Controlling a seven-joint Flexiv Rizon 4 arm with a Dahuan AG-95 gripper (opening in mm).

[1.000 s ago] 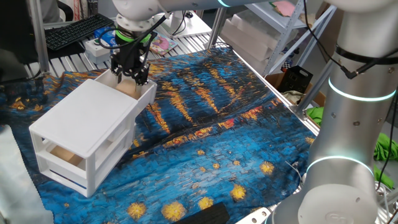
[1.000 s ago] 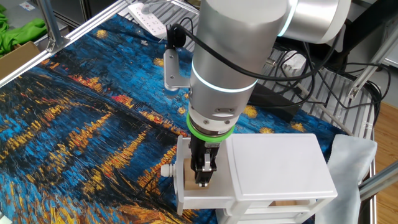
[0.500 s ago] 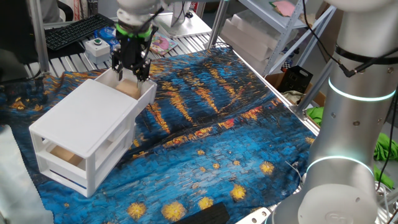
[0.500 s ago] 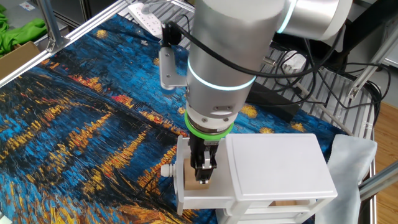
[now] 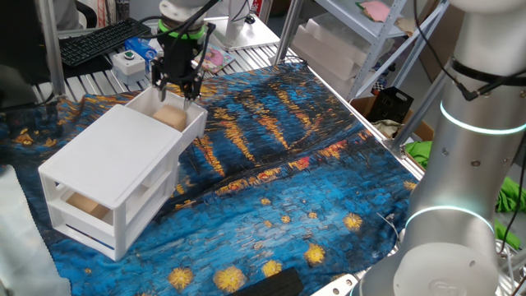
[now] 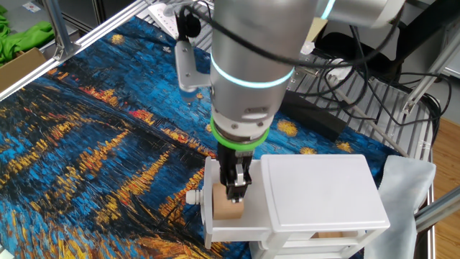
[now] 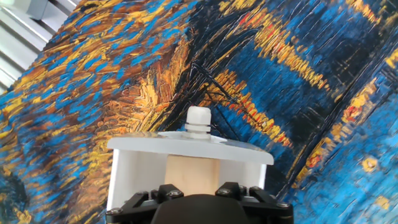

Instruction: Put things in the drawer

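Item: pale tan wooden cube block [image 6: 228, 206], lying inside the pulled-out upper white plastic drawer [image 5: 195, 122] of the white two-drawer cabinet [image 5: 115, 177]. Black two-finger gripper [image 6: 236, 188] hangs directly above, jaws apparently parted and empty, block seemingly released; fingertips partly obscured.

No legible text, labels, brands or numbers anywhere; possibly some print on distant clutter, too small to read.
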